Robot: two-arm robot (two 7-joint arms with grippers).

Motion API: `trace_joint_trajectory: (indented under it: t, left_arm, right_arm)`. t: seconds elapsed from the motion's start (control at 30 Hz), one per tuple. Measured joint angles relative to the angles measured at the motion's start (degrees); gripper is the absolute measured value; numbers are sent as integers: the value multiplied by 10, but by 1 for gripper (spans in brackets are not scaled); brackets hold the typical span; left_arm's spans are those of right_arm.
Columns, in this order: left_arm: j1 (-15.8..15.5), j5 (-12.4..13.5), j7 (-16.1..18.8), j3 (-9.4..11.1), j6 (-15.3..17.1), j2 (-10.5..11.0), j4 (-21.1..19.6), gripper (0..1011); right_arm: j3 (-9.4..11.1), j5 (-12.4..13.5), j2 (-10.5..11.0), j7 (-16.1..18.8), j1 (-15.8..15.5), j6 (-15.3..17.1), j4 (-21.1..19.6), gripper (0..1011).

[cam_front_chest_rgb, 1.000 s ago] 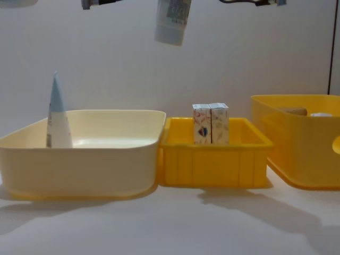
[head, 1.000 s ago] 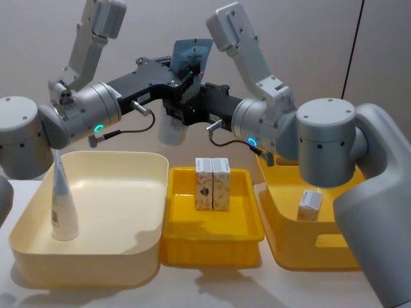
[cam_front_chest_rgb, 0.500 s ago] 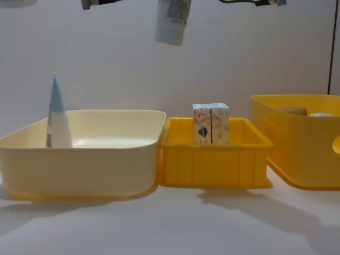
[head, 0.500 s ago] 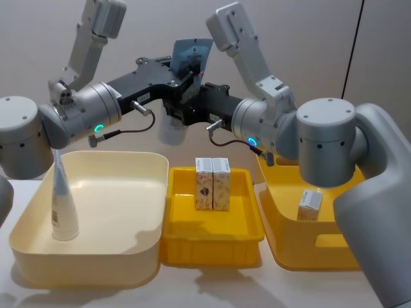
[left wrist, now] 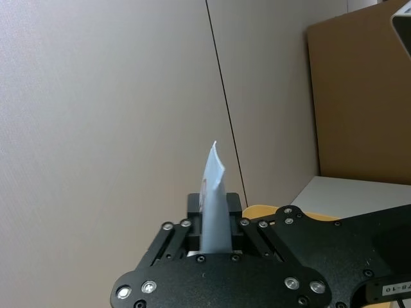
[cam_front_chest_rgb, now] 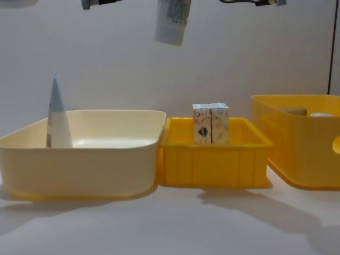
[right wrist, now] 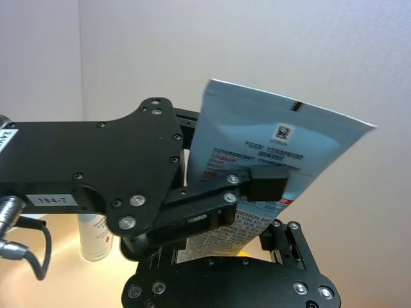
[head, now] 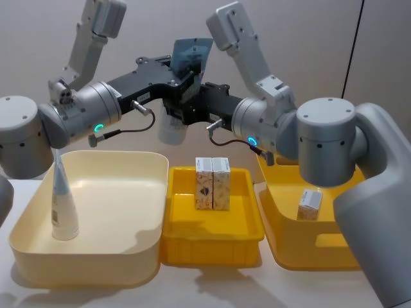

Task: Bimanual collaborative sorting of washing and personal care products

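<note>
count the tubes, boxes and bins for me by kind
tubes: 2, one standing in the cream bin, one held in the air between both arms
boxes: 3, two in the middle bin, one in the right bin
bins: 3, cream, middle yellow, right yellow
total: 8

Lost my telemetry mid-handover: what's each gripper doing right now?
Left gripper: starting to open on the raised tube, above the bins.
Right gripper: at the same tube, facing the left one; grip cannot be told.
</note>
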Motion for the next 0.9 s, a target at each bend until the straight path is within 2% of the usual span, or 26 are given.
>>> trace_joint_trajectory:
  t: [0.2, 0.23, 0.27, 0.33, 0.37, 0.53, 0.57, 0.6, 0.77, 0.9]
  left_arm:
    - [0, 0, 0, 0, 0, 0, 0, 372]
    - [0, 0, 0, 0, 0, 0, 0, 429]
    - [0, 0, 0, 0, 0, 0, 0, 429]
    - [0, 0, 0, 0, 0, 0, 0, 512]
    - [0, 0, 0, 0, 0, 0, 0, 512]
    - [0, 0, 0, 0, 0, 0, 0, 715]
    - [0, 0, 0, 0, 0, 0, 0, 715]
    - [0, 0, 0, 0, 0, 0, 0, 770]
    - [0, 0, 0, 0, 0, 0, 0, 918]
    - [0, 0, 0, 0, 0, 0, 0, 1002]
  right_arm:
    - [0, 0, 0, 0, 0, 0, 0, 599]
    - [0, 0, 0, 0, 0, 0, 0, 601]
    - [0, 0, 0, 0, 0, 0, 0, 601]
    - [0, 0, 0, 0, 0, 0, 0, 599]
    - [0, 0, 0, 0, 0, 0, 0, 599]
    - [0, 0, 0, 0, 0, 0, 0, 601]
    - [0, 0, 0, 0, 0, 0, 0, 601]
    - [0, 0, 0, 0, 0, 0, 0, 601]
    - [-1, -1, 4, -1, 0, 3, -3, 601]
    - [0, -5, 12, -3, -2, 8, -9, 599]
